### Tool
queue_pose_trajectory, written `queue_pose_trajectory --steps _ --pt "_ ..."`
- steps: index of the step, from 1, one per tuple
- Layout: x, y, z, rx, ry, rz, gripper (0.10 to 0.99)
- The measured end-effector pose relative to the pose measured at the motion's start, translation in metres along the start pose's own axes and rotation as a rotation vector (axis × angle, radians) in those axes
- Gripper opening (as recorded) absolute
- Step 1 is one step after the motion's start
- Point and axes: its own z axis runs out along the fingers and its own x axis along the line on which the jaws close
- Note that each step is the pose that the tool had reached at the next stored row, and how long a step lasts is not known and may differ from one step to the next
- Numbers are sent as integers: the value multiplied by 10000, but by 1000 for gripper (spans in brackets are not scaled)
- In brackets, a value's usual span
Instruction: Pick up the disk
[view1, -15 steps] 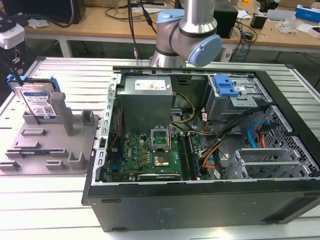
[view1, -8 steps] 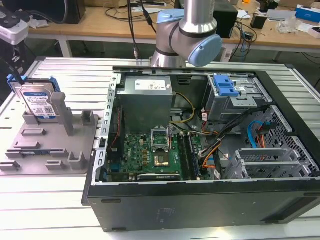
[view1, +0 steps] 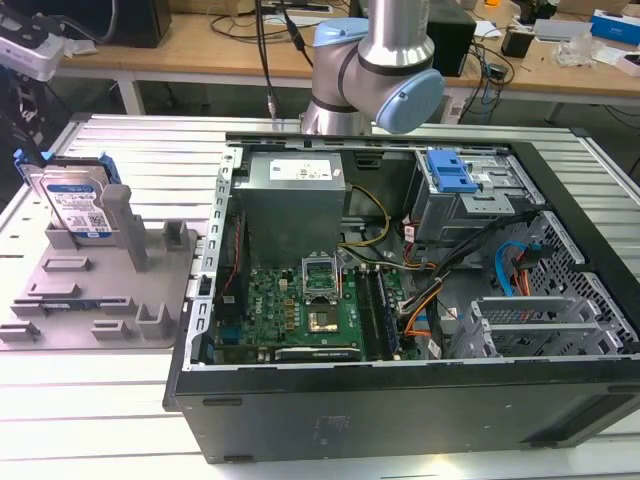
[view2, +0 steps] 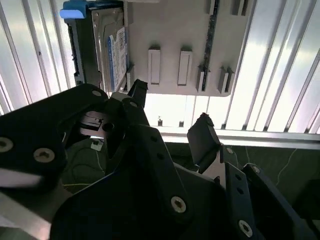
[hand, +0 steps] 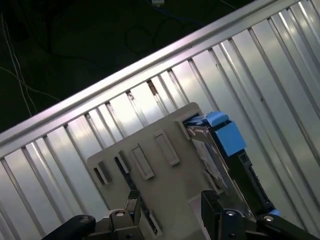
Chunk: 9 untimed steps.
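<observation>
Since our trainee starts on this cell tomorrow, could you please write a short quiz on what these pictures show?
1. True or false: the disk lies flat inside the case.
2. Choose one. In the second wrist view the jaws are: A) shut on the disk; B) open, with nothing between them; C) shut on a cable.
3. Fill in: the disk stands on edge in the grey ____.

Key
1. False: it stands outside the case, at the exterior view's left.
2. B.
3. fixture.
</observation>
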Motion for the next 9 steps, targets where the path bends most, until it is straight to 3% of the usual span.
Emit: queue_pose_trajectory --steps 6,9 --pt "-3 -6 3 -16 27 -1215 600" --pt "-6 -12 7 -28 47 -2081 600"
